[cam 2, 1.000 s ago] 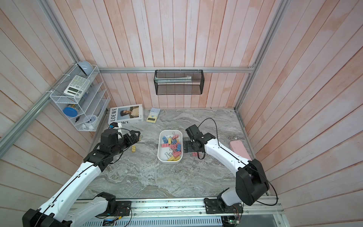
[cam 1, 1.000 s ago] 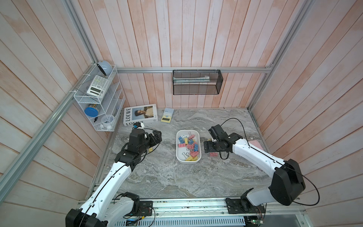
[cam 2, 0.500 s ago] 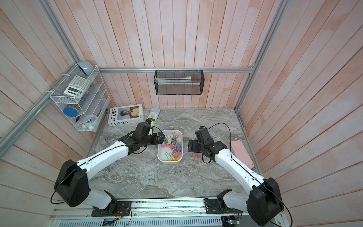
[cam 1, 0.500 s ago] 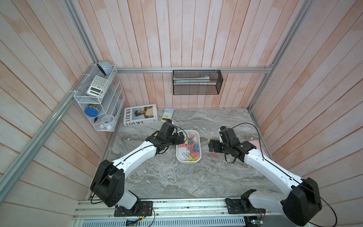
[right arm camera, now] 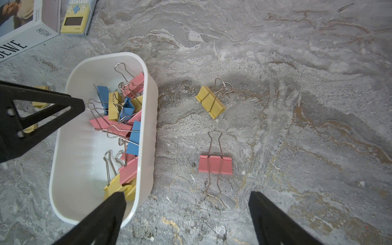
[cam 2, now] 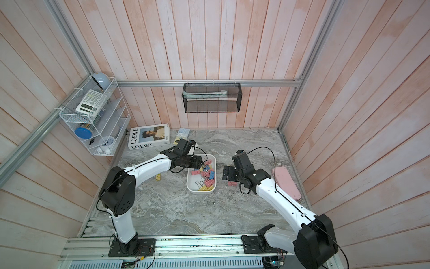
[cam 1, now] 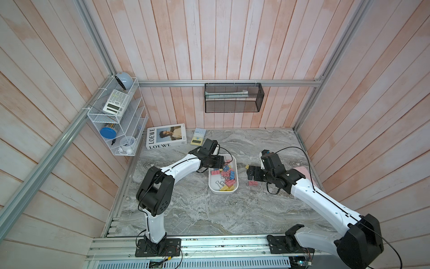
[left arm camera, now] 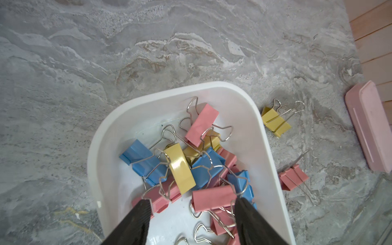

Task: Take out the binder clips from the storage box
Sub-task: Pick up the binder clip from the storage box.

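Clips (left arm camera: 182, 167): we are finding most of them heaped in the box (left arm camera: 93, 152), their wires tangling over one another. At least three are lying outside it on the table (cam 1: 209, 216).
Box: it is sitting between our two pincers, with the left pincer (left arm camera: 192, 203) reaching down into the end nearer the book (cam 1: 166, 136).
Left pincer: its jaws are standing apart and straddling a pink clip (left arm camera: 213, 198). One fingertip (left arm camera: 244, 207) is meeting that clip's edge. The other (left arm camera: 142, 210) is standing off it, against a second pink clip, so we are not calling it clamped.
Why this hold: we are bracketing the clip's body, not its wire handles, since we are judging the flat sides to give a firmer bite.
Right pincer (right arm camera: 186, 195): its jaws are standing wide apart, carrying nothing, and hovering over the table just outside the box. A loose pink clip (right arm camera: 215, 164) and a yellow clip (right arm camera: 210, 104) are lying just beyond its tips. We are judging this the drop spot, and that it is waiting clear of the left arm.
In the way: neighbours' wires are crossing the straddled clip, so a lift is risking dragging others along. The box wall is standing near one left finger.
Around: the book, a calculator (cam 1: 197, 137) and a pink case (cam 2: 287, 184) are lying well apart from both pincers and blocking nothing.
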Robot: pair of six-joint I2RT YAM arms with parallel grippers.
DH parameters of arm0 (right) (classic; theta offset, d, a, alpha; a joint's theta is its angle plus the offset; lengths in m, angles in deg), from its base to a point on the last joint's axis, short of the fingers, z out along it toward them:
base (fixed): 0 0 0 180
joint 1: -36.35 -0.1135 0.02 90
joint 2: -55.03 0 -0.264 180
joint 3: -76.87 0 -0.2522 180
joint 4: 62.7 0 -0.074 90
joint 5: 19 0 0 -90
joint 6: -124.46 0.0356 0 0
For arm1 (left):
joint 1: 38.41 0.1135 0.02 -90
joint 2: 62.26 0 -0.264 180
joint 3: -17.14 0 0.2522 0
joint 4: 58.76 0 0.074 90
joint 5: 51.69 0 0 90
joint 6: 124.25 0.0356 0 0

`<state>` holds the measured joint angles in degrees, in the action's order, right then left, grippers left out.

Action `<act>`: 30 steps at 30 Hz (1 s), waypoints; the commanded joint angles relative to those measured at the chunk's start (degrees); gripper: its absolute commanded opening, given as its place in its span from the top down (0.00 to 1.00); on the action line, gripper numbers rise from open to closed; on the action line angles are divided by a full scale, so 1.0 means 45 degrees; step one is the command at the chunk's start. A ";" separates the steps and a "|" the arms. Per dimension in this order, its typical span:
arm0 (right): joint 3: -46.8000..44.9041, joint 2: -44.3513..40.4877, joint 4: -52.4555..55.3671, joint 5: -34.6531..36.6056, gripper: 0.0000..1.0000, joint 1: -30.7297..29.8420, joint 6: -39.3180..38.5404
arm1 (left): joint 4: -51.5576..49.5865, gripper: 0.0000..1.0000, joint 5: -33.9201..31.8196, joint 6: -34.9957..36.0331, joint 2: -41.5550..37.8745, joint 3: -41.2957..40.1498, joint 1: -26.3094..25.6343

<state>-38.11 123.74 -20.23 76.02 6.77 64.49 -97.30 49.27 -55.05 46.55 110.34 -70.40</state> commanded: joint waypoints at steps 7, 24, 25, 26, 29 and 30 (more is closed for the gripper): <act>0.0014 0.0044 0.0217 0.0109 0.02 0.0040 0.0145 | -0.0876 0.32 0.0628 0.1287 0.0961 0.0797 0.0410; 0.0115 0.0474 0.0091 -0.0057 0.02 0.0048 0.0165 | -0.1968 0.44 0.1015 0.2297 0.0939 0.1042 0.0100; 0.0135 0.0493 0.0085 -0.0041 0.02 0.0050 0.0148 | -0.2040 0.47 0.1091 0.2297 0.0903 0.1054 0.0084; 0.0146 0.0495 0.0067 -0.0042 0.02 0.0069 0.0145 | -0.2075 0.49 0.1118 0.2273 0.0864 0.1033 0.0070; 0.0151 0.0532 0.0094 -0.0050 0.02 0.0060 0.0131 | -0.2043 0.53 0.1138 0.2202 0.0640 0.0923 0.0068; 0.0156 0.0532 0.0095 -0.0054 0.02 0.0070 0.0141 | -0.2035 0.53 0.1131 0.2181 0.0569 0.0843 0.0060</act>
<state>-38.11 125.55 -20.23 75.95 6.81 64.70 -105.52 53.07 -45.67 50.77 114.67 -69.89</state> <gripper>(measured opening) 0.979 0.470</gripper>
